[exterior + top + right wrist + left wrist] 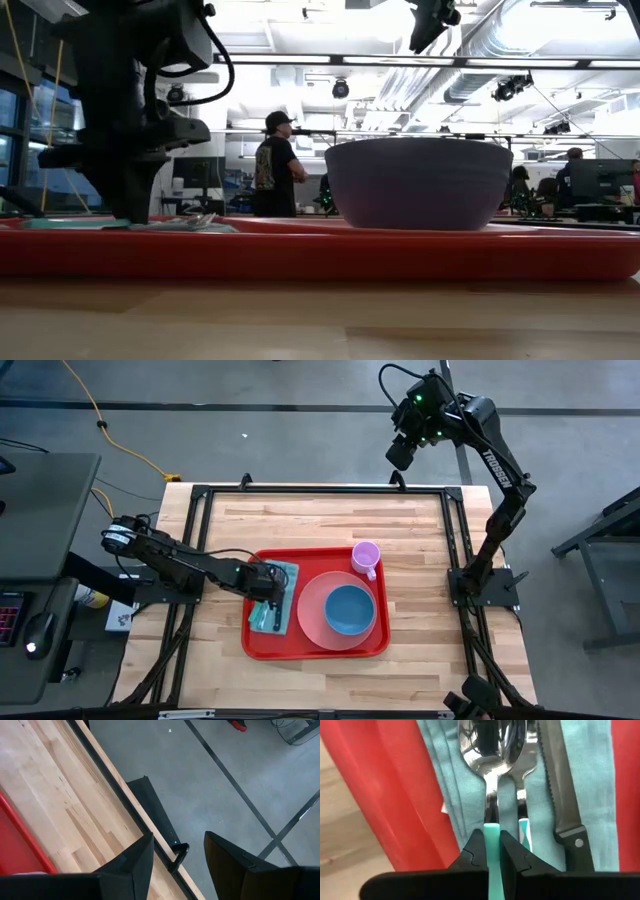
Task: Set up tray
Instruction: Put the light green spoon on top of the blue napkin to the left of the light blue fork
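The red tray (262,645) lies mid-table. On its left part a teal napkin (291,571) carries a spoon (485,750), a fork (522,795) and a black-handled knife (560,790). A pink plate (310,615) with a blue bowl (349,610) sits on the tray's right part, and a pink cup (365,556) stands at the tray's far right corner. My left gripper (268,590) is down over the napkin, shut on the spoon. My right gripper (400,455) hangs open, high beyond the table's far edge. My left gripper (491,837) pinches the spoon's teal handle (491,829) between its two fingertips (476,840), one on each side, where the teal part meets the metal neck. The fingers come from above. The spoon's bowl end lies over the napkin beside the fork; whether it is lifted, I cannot tell.
Bare wood lies around the tray on all sides, widest toward the right edge. The black frame (145,815) runs along the table's edges. In the low view the bowl (418,185) rises behind the tray's near rim (320,255); people stand in the room beyond.
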Robot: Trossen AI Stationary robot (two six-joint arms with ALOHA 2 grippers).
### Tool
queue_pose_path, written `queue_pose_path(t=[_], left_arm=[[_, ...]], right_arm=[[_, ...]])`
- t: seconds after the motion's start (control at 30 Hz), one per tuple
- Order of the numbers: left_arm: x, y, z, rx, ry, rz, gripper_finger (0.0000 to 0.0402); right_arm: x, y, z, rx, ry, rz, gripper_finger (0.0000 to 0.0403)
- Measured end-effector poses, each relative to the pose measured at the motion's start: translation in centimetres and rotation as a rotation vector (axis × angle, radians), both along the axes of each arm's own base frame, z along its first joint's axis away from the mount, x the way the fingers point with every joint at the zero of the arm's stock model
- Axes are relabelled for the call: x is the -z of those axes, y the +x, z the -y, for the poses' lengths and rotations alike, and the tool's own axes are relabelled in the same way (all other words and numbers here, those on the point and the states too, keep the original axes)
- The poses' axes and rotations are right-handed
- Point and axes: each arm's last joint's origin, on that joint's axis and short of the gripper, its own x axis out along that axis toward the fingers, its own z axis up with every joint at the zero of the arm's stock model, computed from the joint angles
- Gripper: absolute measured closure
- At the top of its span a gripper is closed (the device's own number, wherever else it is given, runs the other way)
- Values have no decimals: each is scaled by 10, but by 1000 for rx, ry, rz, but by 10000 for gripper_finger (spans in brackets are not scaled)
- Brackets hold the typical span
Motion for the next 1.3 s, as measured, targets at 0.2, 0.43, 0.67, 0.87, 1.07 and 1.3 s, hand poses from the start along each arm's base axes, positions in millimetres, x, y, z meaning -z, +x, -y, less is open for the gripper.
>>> queue_pose_path(t=[0.2, 0.43, 0.67, 0.87, 1.07, 1.3], left_arm=[[-2, 6, 1, 16, 6, 56, 309], [-5, 12, 2, 55, 5, 116, 216], [-4, 9, 1, 48, 35, 86, 223], [-7, 9, 0, 44, 58, 101, 246], [-11, 7, -4, 36, 131, 109, 264], [-15, 9, -20, 56, 161, 110, 283]], right_arm=[[0, -1, 1, 3, 0, 0, 249], [0, -1, 1, 3, 0, 0, 249], [0, -1, 1, 2, -1, -1, 249], [0, 0, 0, -4, 5, 4, 249], [0, 0, 0, -6, 7, 6, 249], [0, 0, 0, -14, 16, 14, 249]])
